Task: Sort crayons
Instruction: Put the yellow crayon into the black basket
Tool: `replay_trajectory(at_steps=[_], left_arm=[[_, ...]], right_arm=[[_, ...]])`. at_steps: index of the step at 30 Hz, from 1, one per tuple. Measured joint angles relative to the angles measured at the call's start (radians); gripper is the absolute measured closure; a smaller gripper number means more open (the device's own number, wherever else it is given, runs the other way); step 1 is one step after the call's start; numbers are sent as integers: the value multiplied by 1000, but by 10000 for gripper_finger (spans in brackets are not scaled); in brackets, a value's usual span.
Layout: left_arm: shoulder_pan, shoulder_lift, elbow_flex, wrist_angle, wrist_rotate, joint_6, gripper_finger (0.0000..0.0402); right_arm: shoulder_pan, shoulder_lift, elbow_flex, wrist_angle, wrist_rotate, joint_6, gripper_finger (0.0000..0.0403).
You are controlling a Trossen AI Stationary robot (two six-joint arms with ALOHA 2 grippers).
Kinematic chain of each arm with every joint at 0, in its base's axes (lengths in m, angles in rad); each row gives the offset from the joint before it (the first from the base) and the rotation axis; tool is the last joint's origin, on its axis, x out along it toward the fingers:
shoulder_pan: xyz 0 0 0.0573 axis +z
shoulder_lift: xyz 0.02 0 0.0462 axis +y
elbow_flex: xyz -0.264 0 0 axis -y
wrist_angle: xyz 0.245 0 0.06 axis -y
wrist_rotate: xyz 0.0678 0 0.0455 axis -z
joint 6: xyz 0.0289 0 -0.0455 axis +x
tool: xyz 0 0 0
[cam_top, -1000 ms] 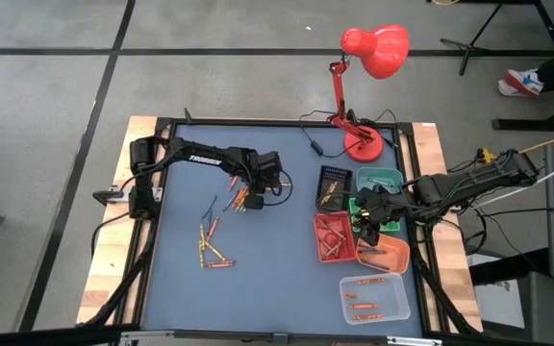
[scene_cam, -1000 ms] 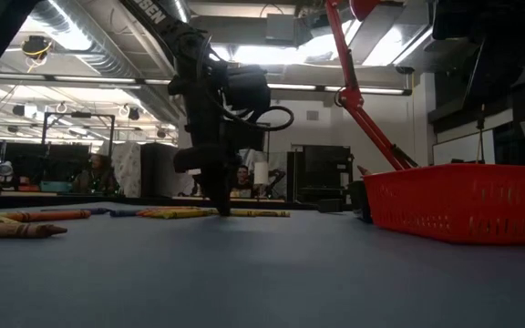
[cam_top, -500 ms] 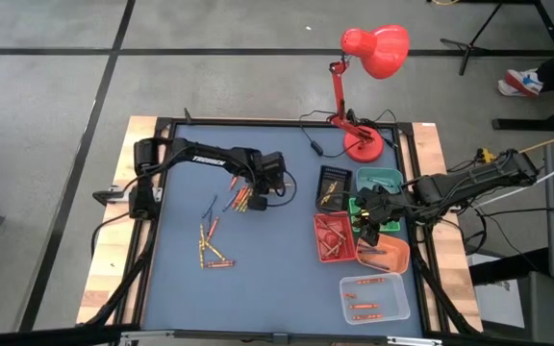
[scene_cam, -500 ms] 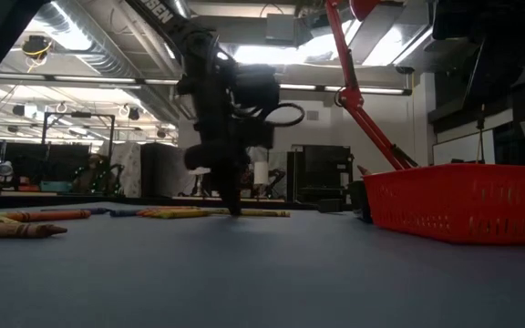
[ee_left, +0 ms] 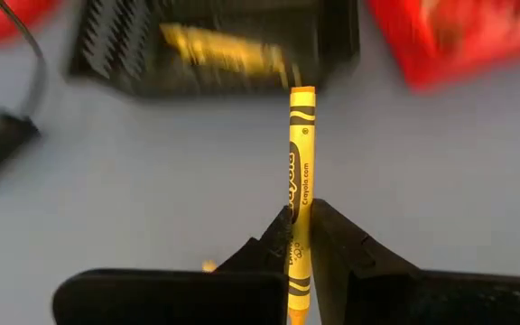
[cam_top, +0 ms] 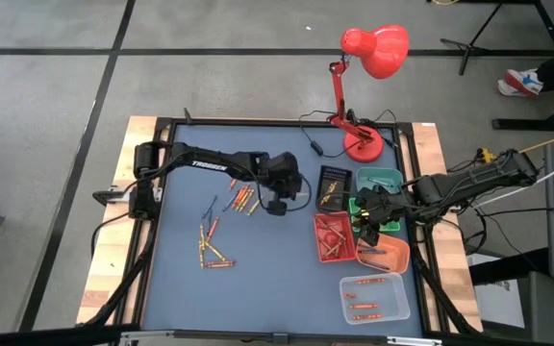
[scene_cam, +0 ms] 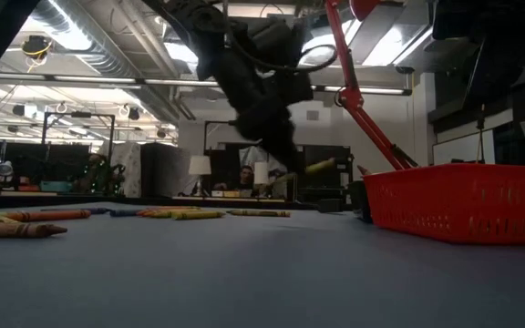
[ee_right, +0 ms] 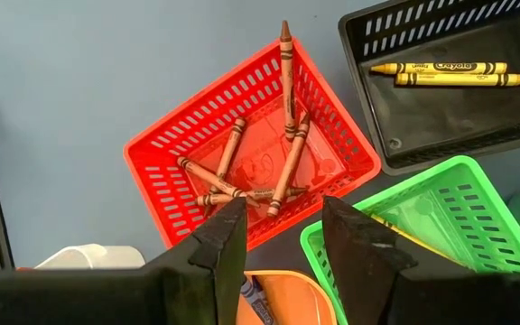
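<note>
two arms share the blue table (cam_top: 171,288), and the left gripper (cam_top: 279,204) has lifted clear of the loose crayons (cam_top: 243,200) and swung toward the trays, fingers clamped on a yellow crayon (ee_left: 298,185) pointed at the black tray (cam_top: 333,183) (which already holds yellow ones), so a drop there looks close. bare mat lies between it and that tray; the lamp cable (cam_top: 312,146) sits just beyond. the right gripper (ee_right: 283,236) waits with fingers apart and empty over the red tray (ee_right: 165,181), beside the green tray (ee_right: 459,181).
</note>
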Motion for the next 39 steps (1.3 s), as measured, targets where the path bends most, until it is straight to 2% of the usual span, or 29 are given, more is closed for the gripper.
replay_trajectory(at_steps=[7,12,17,21,25,33,39], left_arm=[[-24,0,1,298,-4,-125,390],[-30,29,3,583,-10,-344,390],[-38,94,3,766,-48,-524,390],[-54,156,3,806,-143,-642,390],[-70,208,2,808,-226,-681,390],[-72,226,2,808,-248,-687,385],[-71,226,2,801,-250,-687,341]], right_arm=[[0,0,0,0,2,0,258],[-1,0,0,0,53,0,258],[-1,0,0,0,68,0,258],[-1,0,0,0,68,0,258],[-1,0,0,0,68,0,258],[-1,0,0,0,81,-1,258],[-1,0,0,0,128,-1,258]])
